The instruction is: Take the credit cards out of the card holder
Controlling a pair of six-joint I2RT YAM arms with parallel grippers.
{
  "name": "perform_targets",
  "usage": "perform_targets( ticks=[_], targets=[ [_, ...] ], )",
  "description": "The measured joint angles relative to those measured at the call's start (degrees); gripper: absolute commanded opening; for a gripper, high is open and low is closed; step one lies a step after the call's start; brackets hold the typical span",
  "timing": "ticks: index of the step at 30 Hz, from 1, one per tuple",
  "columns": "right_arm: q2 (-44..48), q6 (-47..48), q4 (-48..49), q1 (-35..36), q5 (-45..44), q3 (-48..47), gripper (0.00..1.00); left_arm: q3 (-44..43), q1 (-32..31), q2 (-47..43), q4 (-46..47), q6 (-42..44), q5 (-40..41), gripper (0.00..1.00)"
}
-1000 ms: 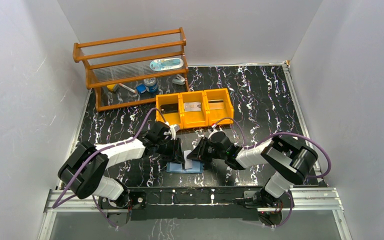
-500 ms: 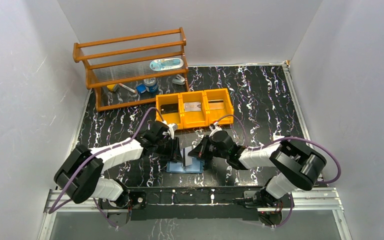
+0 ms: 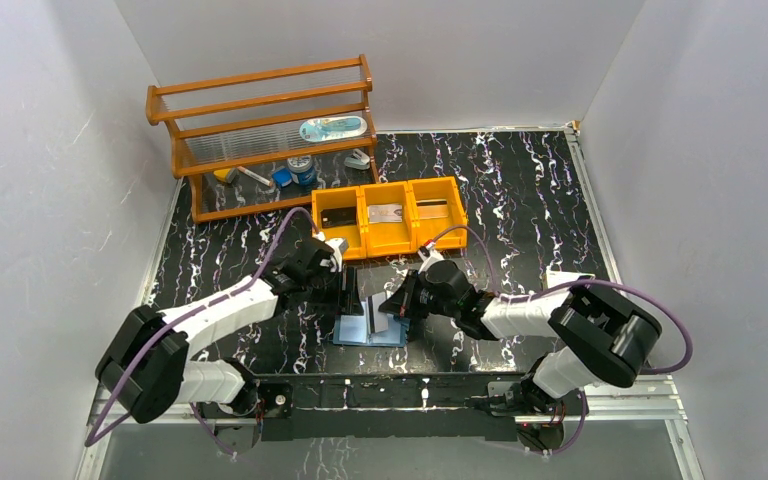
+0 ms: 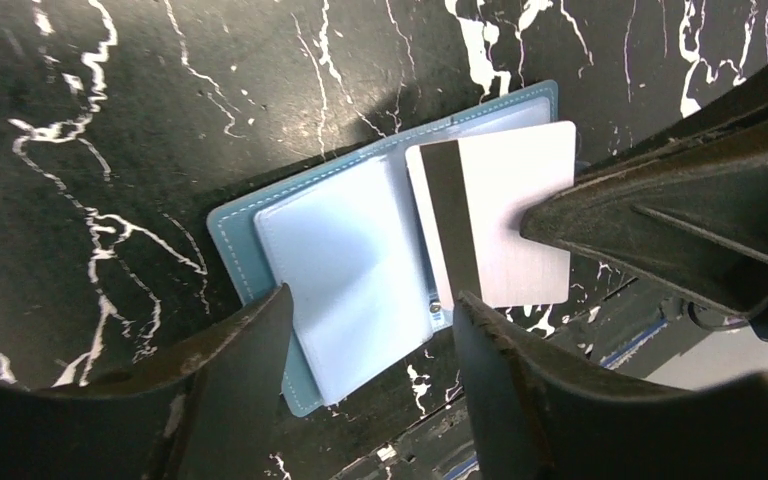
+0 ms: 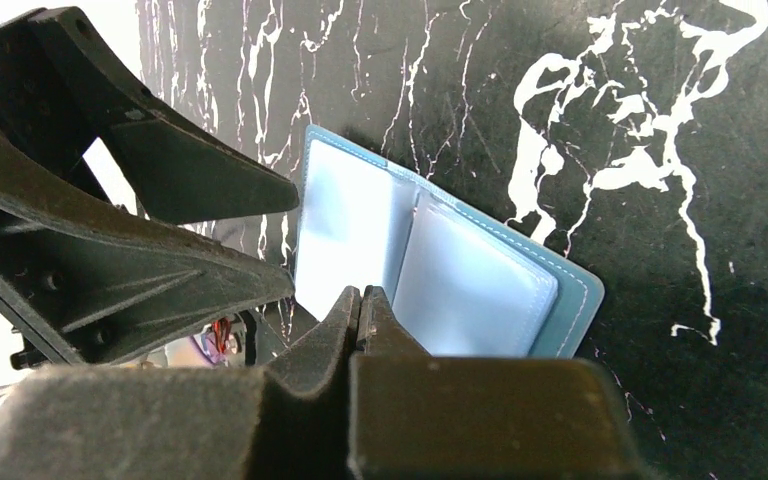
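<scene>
Right gripper clenched, apparently on silver card above card holder; left gripper spread, unloaded. Slim edge pinch could slip, dropping card.

No legible txt; label on pale shelf item seems too small.

White walls, black marbled table.

Bright even light, soft shadows, sharp
</scene>
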State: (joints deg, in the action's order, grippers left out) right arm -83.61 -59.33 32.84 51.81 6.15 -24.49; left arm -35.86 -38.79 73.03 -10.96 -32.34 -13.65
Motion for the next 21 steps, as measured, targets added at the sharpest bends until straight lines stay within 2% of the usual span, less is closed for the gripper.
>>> perform_targets(
  ticks=[12,19,21],
  targets=[
    [4.9,3.8,-0.2,0.0,-1.4,0.7,0.0,-5.7,0.0,-10.0,-7.4,3.0,12.0,0.84],
    [8.2,6.0,-3.1,0.0,-4.7,1.9,0.0,-6.3,0.0,-12.7,-11.3,6.7,21.1,0.88],
    [8.7,7.1,-3.5,0.0,-5.3,1.9,0.0,-7.7,0.0,-12.5,-13.6,8.0,22.4,0.92]
  ],
)
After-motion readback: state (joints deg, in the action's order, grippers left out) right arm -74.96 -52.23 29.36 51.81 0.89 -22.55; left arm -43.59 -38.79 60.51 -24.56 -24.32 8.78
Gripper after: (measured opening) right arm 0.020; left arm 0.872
